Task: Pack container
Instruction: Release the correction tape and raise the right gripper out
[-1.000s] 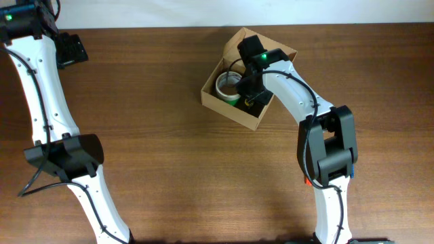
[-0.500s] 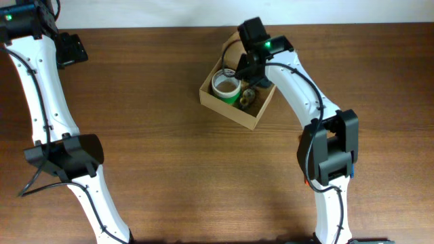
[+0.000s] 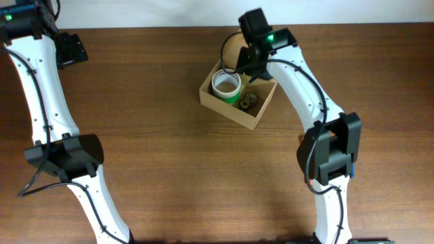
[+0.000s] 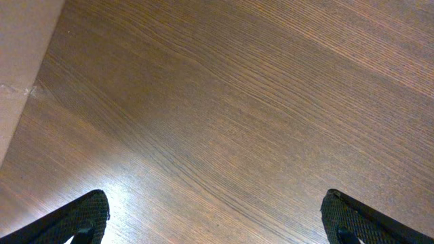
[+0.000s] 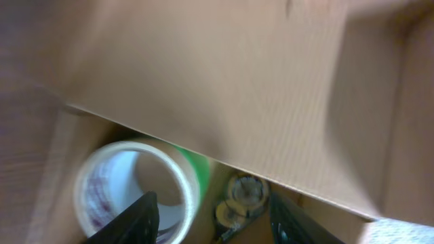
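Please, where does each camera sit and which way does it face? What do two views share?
Overhead: fixed above the table, facing down at a slant; both arms show, left hand at the top left, right hand over the container.
Left wrist: on the left arm, facing down at bare wood; its two fingertips show, wide apart.
Right wrist: on the right arm, facing into the container past its flap; two fingertips show.
Shared: overhead and right wrist both show the tape roll.

Container (image 3: 227, 110) on wooden table (image 3: 169, 156)
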`<state>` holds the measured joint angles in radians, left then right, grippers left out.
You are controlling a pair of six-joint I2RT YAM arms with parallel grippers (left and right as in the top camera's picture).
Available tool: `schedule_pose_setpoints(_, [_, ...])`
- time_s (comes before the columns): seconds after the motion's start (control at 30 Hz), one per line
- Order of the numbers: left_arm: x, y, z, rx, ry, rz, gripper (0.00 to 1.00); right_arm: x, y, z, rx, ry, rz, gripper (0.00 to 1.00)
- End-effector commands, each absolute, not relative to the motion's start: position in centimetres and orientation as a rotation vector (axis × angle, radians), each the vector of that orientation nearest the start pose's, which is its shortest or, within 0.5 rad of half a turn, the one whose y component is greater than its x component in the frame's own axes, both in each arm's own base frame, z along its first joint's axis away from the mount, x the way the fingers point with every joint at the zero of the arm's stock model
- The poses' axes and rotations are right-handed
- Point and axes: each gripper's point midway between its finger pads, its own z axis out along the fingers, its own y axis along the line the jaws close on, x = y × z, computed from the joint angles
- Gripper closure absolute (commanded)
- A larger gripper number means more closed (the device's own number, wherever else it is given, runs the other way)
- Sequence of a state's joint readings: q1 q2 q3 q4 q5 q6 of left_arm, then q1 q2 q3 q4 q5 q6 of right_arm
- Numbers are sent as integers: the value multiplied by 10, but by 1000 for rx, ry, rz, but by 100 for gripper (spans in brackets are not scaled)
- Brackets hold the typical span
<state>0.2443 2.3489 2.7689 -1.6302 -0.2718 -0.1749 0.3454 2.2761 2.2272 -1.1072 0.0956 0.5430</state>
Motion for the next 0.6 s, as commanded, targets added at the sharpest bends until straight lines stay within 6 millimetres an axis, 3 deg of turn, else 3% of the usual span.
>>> schedule_pose_setpoints(0.0, [462, 164, 234, -640, 2688, 392, 0, 525, 156, 213, 110, 2554, 76, 47])
schedule_pose_setpoints(0.1, [462, 164, 234, -640, 2688, 392, 0, 519, 134, 268, 8, 2464, -61, 47])
schedule_pose_setpoints(0.2, [462, 164, 234, -640, 2688, 392, 0, 507, 106, 309, -1, 2394, -226, 46])
schedule_pose_setpoints(0.27, [462, 164, 234, -640, 2688, 392, 0, 499, 92, 333, 27, 2354, -219, 46])
schedule_pose_setpoints(0.33, [462, 164, 234, -640, 2688, 392, 0, 490, 76, 350, 30, 2330, -236, 46])
schedule_pose_setpoints(0.47, [462, 164, 234, -640, 2688, 392, 0, 458, 15, 385, 168, 2278, -268, 46])
schedule_pose_setpoints(0.57, [462, 164, 234, -640, 2688, 392, 0, 427, -37, 385, 291, 2271, -311, 46])
